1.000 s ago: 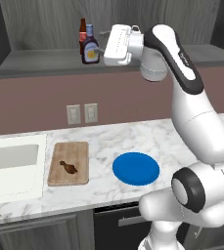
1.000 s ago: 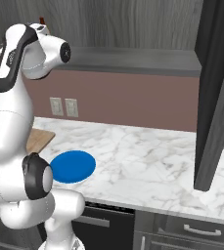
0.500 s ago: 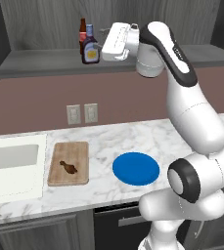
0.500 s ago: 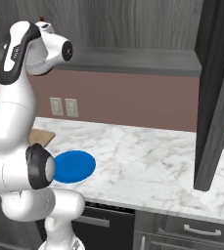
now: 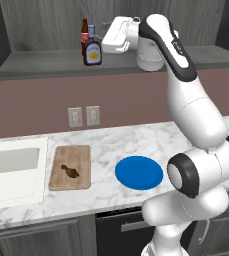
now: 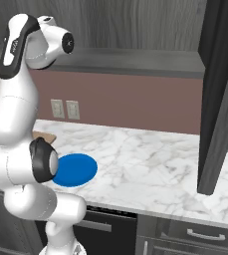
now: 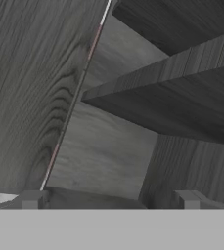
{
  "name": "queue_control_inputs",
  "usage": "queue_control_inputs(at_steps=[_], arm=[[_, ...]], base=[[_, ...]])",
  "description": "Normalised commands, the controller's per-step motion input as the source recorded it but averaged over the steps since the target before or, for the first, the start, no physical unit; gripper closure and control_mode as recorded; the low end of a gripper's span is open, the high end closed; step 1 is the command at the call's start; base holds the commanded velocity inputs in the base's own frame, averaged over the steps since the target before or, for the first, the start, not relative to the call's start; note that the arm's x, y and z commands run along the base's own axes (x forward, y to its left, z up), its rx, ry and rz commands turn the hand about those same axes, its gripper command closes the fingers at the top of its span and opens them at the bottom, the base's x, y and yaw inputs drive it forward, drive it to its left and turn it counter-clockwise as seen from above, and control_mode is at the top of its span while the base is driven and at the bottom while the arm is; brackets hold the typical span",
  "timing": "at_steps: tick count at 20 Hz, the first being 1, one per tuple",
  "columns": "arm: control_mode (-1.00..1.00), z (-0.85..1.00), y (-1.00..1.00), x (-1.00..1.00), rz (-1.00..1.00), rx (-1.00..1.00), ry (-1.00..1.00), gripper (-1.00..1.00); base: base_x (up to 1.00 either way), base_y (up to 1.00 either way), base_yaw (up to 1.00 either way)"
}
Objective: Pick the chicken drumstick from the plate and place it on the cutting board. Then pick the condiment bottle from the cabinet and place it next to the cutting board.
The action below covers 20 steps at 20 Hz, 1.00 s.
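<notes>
The chicken drumstick (image 5: 70,171) lies on the wooden cutting board (image 5: 76,155), left of the bare blue plate (image 5: 139,172) on the marble counter. The squat condiment bottle (image 5: 92,50) stands upright on the grey cabinet shelf (image 5: 41,62). My gripper (image 5: 105,41) is up at shelf height, just right of the bottle and apart from it. In the hand view the gripper (image 7: 108,200) is open, its two tips far apart with nothing between them, facing grey wood-grain panels. The plate (image 6: 76,169) and a corner of the cutting board (image 6: 44,136) also appear in the right base view.
A slim brown bottle (image 5: 84,34) stands just behind the condiment bottle. A white sink (image 5: 11,170) is set in the counter left of the board. A dark open cabinet door (image 6: 220,94) hangs at the right. Wall outlets (image 5: 84,116) sit above the board.
The hand has risen a little and edged left toward the condiment bottle. The gripper has stayed open. Nothing on the counter moved.
</notes>
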Motion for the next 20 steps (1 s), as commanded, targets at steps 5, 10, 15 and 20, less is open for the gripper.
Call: queue_control_inputs(at_steps=[5, 10, 15, 20], arm=[[-1.00, 0.00, 0.00, 0.16, 0.00, 0.00, 0.00, -1.00], [-1.00, 0.00, -0.01, 0.20, 0.00, 0.01, 0.00, -1.00], [-1.00, 0.00, 0.00, 0.14, 0.00, 0.01, 0.00, -1.00], [-1.00, 0.00, 0.00, 0.03, 0.00, 0.01, 0.00, -1.00]], base=[[0.00, 0.00, 0.00], [0.00, 0.00, 0.00], [0.00, 0.00, 0.00], [0.00, 0.00, 0.00]])
